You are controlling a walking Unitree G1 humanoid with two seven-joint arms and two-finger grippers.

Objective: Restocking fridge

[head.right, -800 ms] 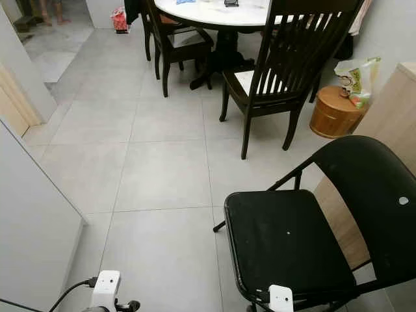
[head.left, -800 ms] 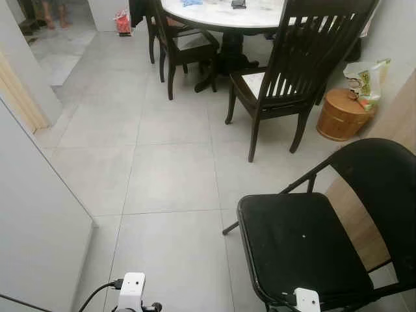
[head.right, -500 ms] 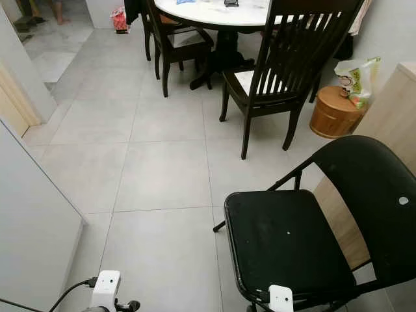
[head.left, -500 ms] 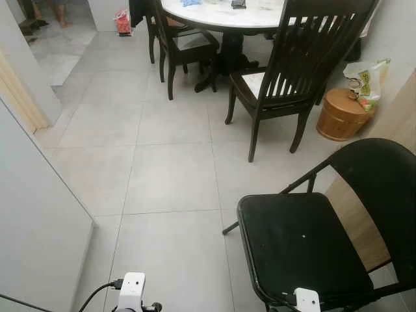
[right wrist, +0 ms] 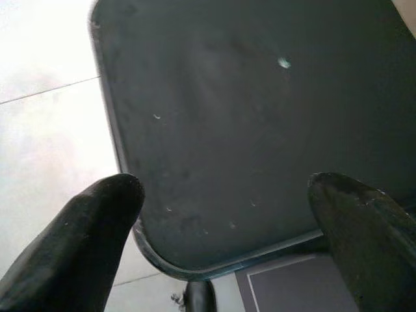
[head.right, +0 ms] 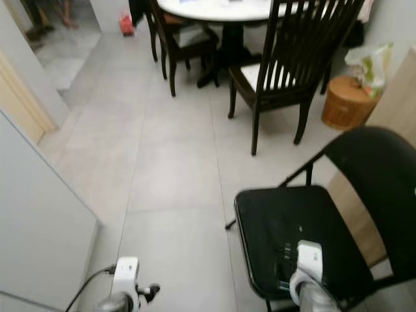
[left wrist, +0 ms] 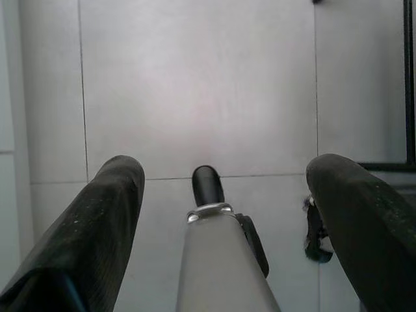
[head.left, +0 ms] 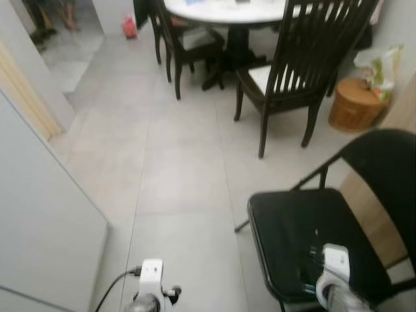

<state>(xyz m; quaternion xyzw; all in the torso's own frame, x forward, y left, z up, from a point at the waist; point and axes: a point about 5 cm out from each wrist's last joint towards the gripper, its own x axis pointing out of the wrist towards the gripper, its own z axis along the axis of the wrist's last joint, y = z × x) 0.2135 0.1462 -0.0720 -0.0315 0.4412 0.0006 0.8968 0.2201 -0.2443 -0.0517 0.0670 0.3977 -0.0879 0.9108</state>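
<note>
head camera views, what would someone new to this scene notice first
The black folding chair stands out first, close on the robot's right with its seat bare, and the right pincer hangs open just above that seat. Beyond it, across the grey tile floor, dark wooden dining chairs surround a white round table, with a round wooden tub beside them at the right wall. The left pincer hangs open over the bare tiles.

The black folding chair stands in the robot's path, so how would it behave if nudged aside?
The black folding chair looks light: thin tube frame. It would probably slide on the smooth tile floor. Pushed high on its backrest, it might tip or fold.
</note>
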